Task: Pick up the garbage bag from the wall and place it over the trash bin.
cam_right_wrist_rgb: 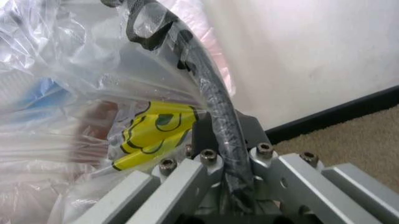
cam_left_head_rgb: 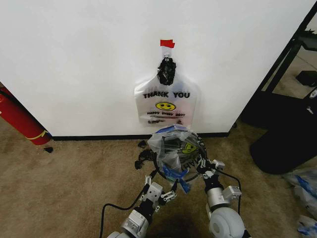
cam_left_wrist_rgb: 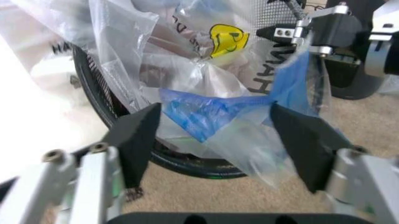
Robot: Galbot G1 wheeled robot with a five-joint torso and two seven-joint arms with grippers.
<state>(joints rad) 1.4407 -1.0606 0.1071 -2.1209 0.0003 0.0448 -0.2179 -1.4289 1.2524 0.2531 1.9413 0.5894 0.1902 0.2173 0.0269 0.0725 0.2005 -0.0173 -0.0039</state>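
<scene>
The garbage bag point(cam_left_head_rgb: 174, 148), see-through with a yellow smiley and blue strips, is draped over the small black trash bin point(cam_left_head_rgb: 157, 167) on the carpet below the white wall point(cam_left_head_rgb: 74, 59). My left gripper point(cam_left_head_rgb: 162, 186) is open just in front of the bin. A blue strip point(cam_left_wrist_rgb: 209, 112) of the bag lies between its dark fingers point(cam_left_wrist_rgb: 140, 135). My right gripper point(cam_left_head_rgb: 204, 166) is at the bin's right side. It is shut on the black rim point(cam_right_wrist_rgb: 213, 100) with bag plastic point(cam_right_wrist_rgb: 149, 128) pinched against it. The bag covers most of the bin.
A similar printed bag point(cam_left_head_rgb: 166, 104) hangs on the wall from a black clump under red tape. A red cylinder point(cam_left_head_rgb: 20, 121) leans at the left. At the right are a big black bin point(cam_left_head_rgb: 282, 148), a black frame point(cam_left_head_rgb: 292, 49), and loose plastic point(cam_left_head_rgb: 304, 183).
</scene>
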